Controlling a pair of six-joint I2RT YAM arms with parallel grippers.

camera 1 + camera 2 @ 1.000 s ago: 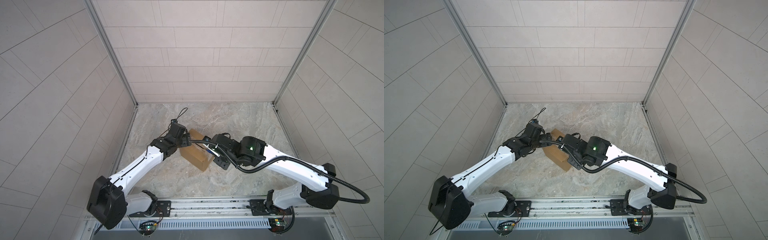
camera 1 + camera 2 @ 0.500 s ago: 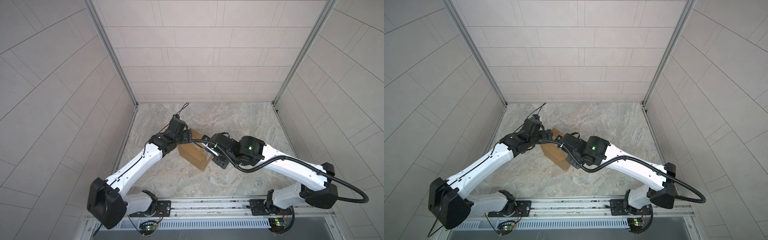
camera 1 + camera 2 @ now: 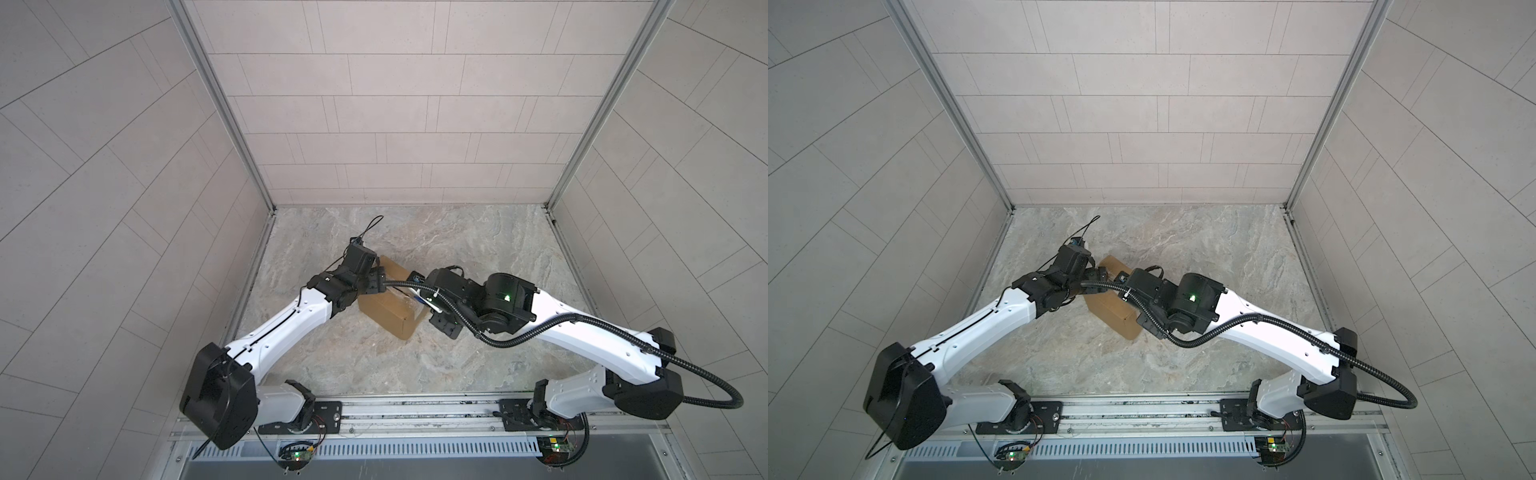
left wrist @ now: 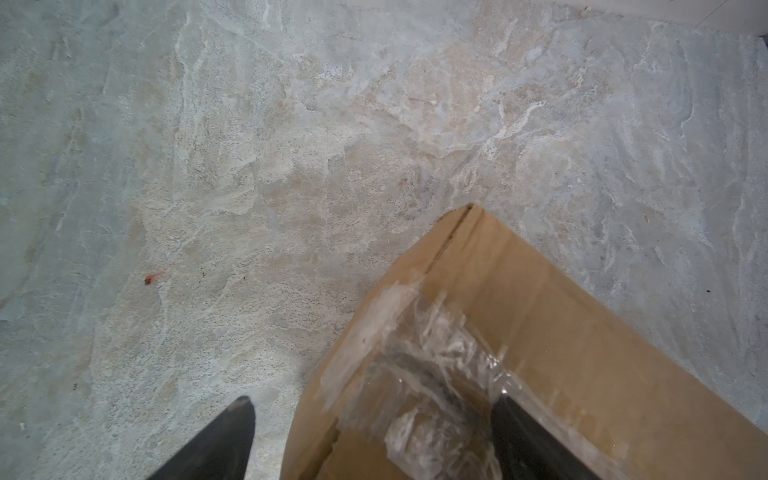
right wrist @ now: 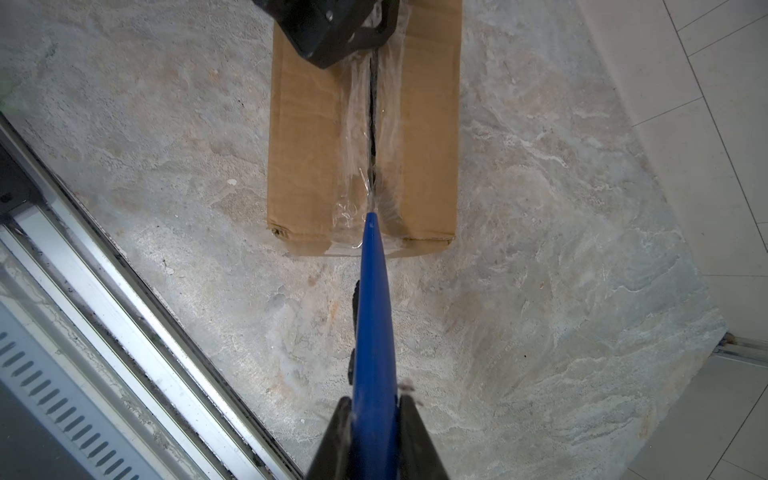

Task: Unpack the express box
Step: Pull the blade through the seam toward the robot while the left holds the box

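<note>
Top views, both: the express box (image 3: 390, 309) lies flat near the middle of the counter (image 3: 478, 245), skewed to its edges. The left gripper (image 3: 375, 277) sits over the far end. The right arm's wrist covers the near end, so you cannot read that grip from here. The box is plain brown cardboard with its flaps down, and nothing is out of it yet.

Left wrist view: the left gripper is spread wide and holds nothing. One finger (image 4: 528, 436) is over the box top beside the tape (image 4: 432, 332); the other hangs off the side above bare counter. Whether either one touches the box cannot be told. The tape here is crumpled, cloudy and lifting at its edges.

Right wrist view: the right gripper (image 5: 376, 401) is clamped on the handle of a blue tool (image 5: 374, 307), whose tip is at the seam close to the near edge. A dark slit runs along the seam from the far end to about the tip. The tape on each side is wrinkled and shiny.

Judgement: you are slitting the tape and are nearly through.
- Draw the tip straight along the seam and over the near edge, where the tape folds down the end face.
- Stay shallow so the contents are not scored.
- Brace the far end with the left gripper, or the light box will likely slide with the pull.
- Then lift the flaps.
</note>
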